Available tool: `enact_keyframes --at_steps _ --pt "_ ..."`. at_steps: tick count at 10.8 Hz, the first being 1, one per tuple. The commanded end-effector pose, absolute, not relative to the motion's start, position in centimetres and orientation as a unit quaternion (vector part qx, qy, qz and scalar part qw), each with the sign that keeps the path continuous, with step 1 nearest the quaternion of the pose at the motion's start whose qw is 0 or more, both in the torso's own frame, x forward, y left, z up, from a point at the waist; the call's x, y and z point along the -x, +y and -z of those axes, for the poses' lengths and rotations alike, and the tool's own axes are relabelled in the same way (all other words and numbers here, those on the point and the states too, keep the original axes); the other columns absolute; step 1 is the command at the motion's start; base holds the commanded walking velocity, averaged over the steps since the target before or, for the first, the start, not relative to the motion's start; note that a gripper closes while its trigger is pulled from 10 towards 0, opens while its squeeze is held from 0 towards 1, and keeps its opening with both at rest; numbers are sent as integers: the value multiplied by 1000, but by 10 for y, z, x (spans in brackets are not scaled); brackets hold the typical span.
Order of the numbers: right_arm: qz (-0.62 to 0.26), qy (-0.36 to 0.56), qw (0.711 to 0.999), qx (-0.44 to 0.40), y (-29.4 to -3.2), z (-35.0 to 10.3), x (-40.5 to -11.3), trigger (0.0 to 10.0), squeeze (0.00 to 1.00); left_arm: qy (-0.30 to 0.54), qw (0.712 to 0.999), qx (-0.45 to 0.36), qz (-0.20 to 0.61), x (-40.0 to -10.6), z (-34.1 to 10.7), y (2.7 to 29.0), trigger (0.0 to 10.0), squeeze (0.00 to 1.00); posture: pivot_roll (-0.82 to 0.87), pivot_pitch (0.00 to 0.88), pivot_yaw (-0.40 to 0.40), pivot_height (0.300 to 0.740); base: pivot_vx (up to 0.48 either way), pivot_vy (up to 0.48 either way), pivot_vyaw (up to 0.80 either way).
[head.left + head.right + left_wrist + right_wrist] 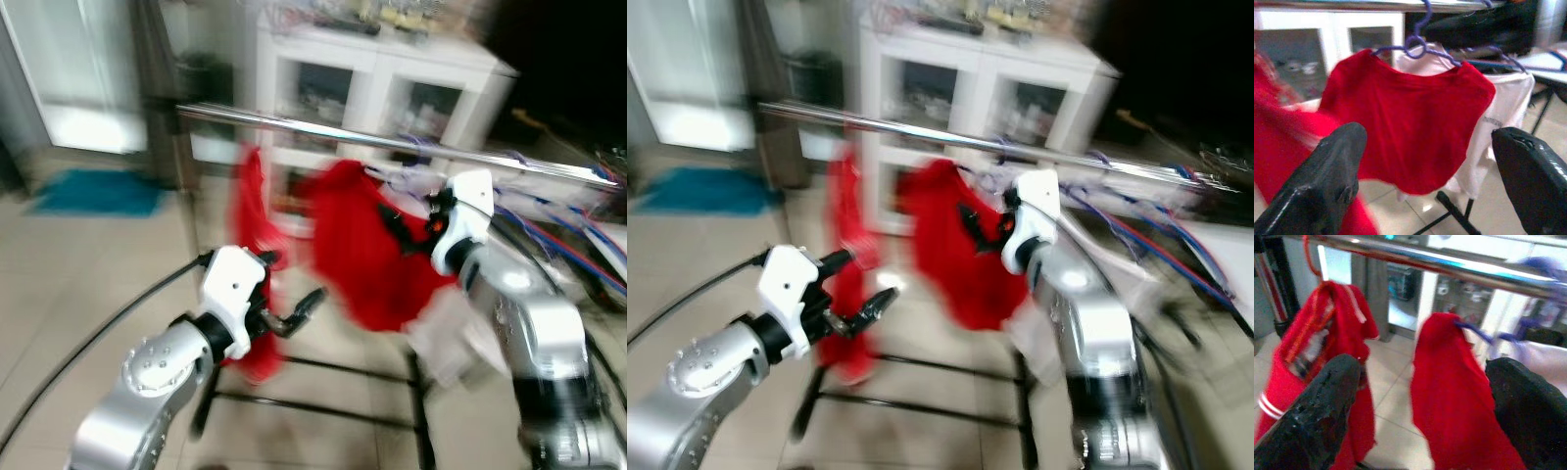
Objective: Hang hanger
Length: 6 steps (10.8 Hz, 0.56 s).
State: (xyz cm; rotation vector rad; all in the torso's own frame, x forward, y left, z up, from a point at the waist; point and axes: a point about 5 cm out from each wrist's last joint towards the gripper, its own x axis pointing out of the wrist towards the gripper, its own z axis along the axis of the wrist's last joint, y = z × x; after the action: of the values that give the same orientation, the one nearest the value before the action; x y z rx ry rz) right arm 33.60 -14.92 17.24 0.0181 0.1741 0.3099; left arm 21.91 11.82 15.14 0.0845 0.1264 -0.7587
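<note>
Left wrist view shows you the purple hanger (1420,46) already hooked on the rail (1352,5) at twelve o'clock, carrying the red garment (1410,117). Both the left gripper (1425,181) and right gripper (1420,411) are spread, grasping nothing; hanging looks done, only withdrawal remains.

The floor (88,284) is being covered by pale beige tiles, and a teal mat (98,192) is being seen lying on it at the left, below a bright white door or panel (83,69) from which light is being thrown. A white cabinet (382,83) with glass-fronted compartments is being shown against the back of the room, its top being crowded with blurred items. To the right of the cabinet the room is being left in deep shadow.
</note>
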Motion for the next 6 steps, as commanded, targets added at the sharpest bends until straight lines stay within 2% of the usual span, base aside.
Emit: enact_keyframes --at_steps 1,3,4,5,6 --pt "-124 83 989 -3 -158 -173 -347 10000 0 70 909 -44 409 -217 -152 110 10000 957 177 22 -119 740 0 0 0" --pt "-109 87 990 13 -165 -176 -364 10000 0 59 929 -52 363 -221 -154 115 10000 898 187 22 -129 740 0 0 0" --pt "-111 82 990 2 -166 -177 -362 10000 0 58 954 -55 289 -230 -153 122 10000 478 192 24 -138 740 0 0 0" --pt "-94 70 993 -3 -169 -172 -354 10000 0 55 973 -50 219 -238 -150 131 10000 306 193 27 -143 740 0 0 0" --pt "-82 49 995 -40 -170 -168 -341 10000 0 59 985 -35 158 -241 -143 137 10000 243 190 28 -145 740 0 0 0"
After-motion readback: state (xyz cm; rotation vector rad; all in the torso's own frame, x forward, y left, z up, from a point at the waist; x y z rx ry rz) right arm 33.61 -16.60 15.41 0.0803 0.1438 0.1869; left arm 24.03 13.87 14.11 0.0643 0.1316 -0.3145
